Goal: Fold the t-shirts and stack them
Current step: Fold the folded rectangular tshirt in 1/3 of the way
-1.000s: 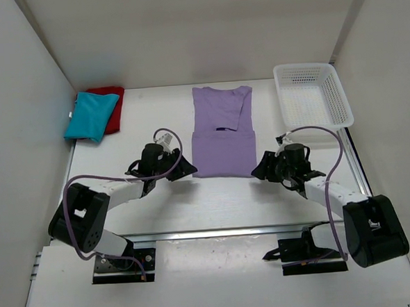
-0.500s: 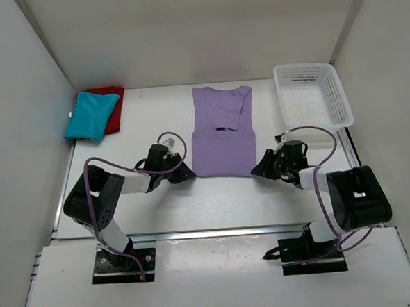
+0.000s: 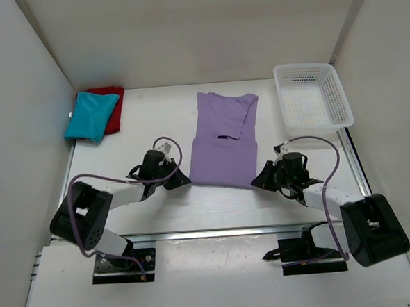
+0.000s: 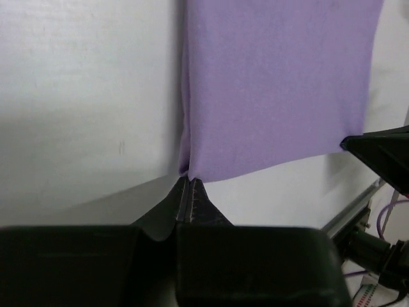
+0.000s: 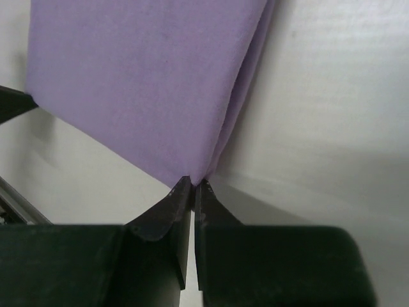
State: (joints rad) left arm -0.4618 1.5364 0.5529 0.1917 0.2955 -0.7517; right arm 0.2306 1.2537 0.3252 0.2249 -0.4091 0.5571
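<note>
The lavender t-shirt (image 3: 223, 138) lies partly folded in the middle of the table, collar end far, doubled hem end near. My left gripper (image 3: 186, 180) is shut on its near left corner; in the left wrist view the cloth (image 4: 275, 83) pinches into the left gripper (image 4: 190, 180). My right gripper (image 3: 257, 181) is shut on the near right corner, and the right wrist view shows the shirt (image 5: 147, 77) caught in the right gripper (image 5: 193, 184). The teal-blue t-shirt (image 3: 90, 116) lies folded on the folded red t-shirt (image 3: 112, 107) at the far left.
A white mesh basket (image 3: 311, 97) stands at the far right. White walls close in the table on the left, back and right. The table's metal front rail (image 3: 217, 231) runs just behind the arm bases.
Both grippers have closed onto the near corners of the lavender shirt. The shirt's near edge has shifted slightly and now lies a little skewed.
</note>
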